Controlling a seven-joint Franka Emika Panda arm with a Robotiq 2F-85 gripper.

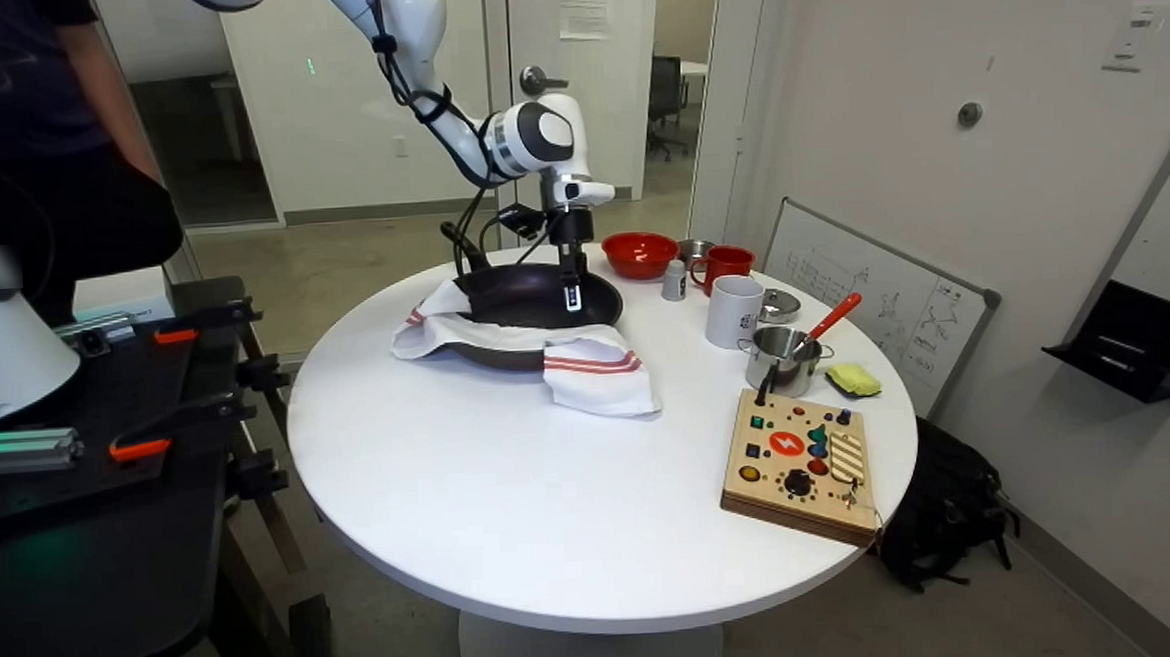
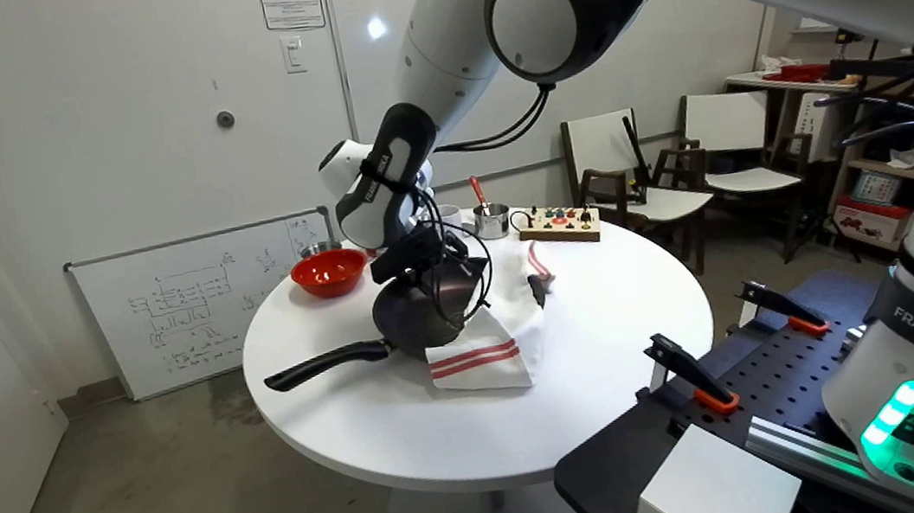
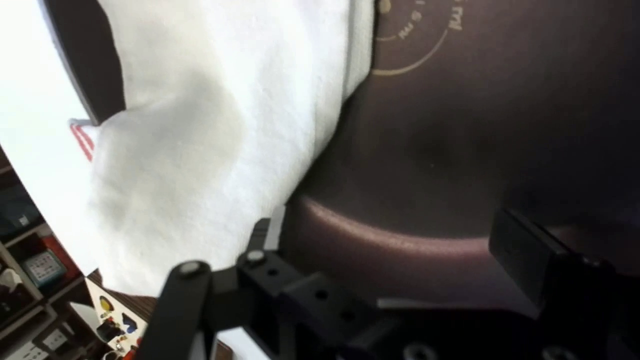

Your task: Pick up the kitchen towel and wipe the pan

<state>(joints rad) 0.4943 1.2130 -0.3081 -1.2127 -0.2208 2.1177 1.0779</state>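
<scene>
The white kitchen towel with red stripes point(image 1: 600, 376) lies draped over the near side of the dark frying pan point(image 1: 513, 294), its ends on the table. In an exterior view the towel point(image 2: 483, 360) hangs over the pan point(image 2: 416, 312), whose black handle sticks out to the left. My gripper point(image 1: 572, 297) points down over the pan's inside. In the wrist view my gripper point(image 3: 390, 230) has its fingers wide apart with only bare pan point(image 3: 435, 150) between them. The towel point(image 3: 200, 150) lies beside the left finger; whether they touch I cannot tell.
On the round white table point(image 1: 454, 496) stand a red bowl point(image 1: 640, 253), a grey shaker point(image 1: 675, 281), a red mug point(image 1: 725, 265), a white mug point(image 1: 734, 311), a steel pot point(image 1: 779, 363) with a red-handled utensil, a sponge point(image 1: 854, 378) and a wooden switch board point(image 1: 799, 467).
</scene>
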